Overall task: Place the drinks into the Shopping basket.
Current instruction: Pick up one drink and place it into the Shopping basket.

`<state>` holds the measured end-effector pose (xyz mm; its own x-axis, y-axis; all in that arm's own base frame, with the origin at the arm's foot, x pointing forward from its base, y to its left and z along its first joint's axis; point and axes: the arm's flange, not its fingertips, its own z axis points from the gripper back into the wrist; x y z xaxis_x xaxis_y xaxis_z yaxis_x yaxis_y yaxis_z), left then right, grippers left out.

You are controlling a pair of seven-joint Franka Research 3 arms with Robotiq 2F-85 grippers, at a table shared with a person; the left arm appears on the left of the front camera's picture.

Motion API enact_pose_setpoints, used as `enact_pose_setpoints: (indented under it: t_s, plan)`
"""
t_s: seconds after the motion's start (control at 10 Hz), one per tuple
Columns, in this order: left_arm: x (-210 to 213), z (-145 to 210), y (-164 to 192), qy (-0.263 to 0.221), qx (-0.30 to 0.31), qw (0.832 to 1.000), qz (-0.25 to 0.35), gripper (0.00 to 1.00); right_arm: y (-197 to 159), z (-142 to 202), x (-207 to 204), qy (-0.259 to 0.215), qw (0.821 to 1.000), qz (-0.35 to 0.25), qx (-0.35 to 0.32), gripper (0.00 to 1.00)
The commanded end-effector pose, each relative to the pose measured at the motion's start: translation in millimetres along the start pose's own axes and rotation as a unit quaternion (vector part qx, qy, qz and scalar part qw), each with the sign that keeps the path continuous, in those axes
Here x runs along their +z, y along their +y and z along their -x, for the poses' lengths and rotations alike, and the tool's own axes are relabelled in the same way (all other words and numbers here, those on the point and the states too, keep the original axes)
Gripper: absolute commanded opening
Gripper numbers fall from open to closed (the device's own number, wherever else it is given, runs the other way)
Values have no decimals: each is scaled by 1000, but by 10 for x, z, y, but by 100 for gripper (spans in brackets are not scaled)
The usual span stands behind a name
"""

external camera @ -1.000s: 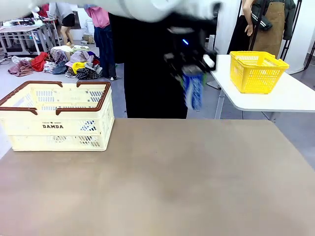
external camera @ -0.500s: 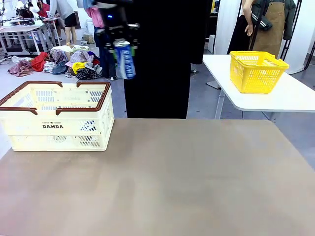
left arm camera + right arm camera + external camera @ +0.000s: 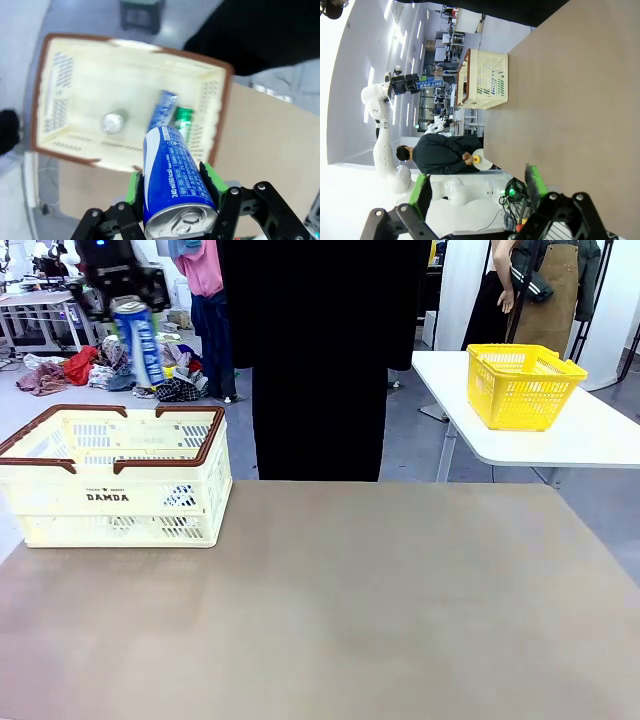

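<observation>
Left tool (image 3: 172,200), clamped on blue can (image 3: 172,182) upper left, should lower into Shopping basket (image 3: 215,445) before releasing, avoiding cans inside.

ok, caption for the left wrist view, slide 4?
Left gripper holds a blue can above the Shopping basket, three drinks inside.

So the brown desk (image 3: 350,610) is pretty much one flat matte surface. The cream Shopping basket (image 3: 115,480) with the brown rim sits on it way over at about 10 o'clock, right by the left edge. Off at 2 o'clock a separate white desk (image 3: 560,435) carries a yellow mesh basket (image 3: 522,385).
</observation>
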<state>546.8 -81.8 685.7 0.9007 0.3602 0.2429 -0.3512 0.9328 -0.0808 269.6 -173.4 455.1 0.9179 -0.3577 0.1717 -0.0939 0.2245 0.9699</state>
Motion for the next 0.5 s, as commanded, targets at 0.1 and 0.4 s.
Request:
enact_pose_setpoints:
  t_s: [0.1,0.4]
  plan:
    - [-120,64,332,8,80,997,-20,0,27,-22,-7,-4,1000,-11,8,100]
    - [-130,-33,334,12,55,998,-31,0,27,-22,-7,-4,1000,-11,8,100]
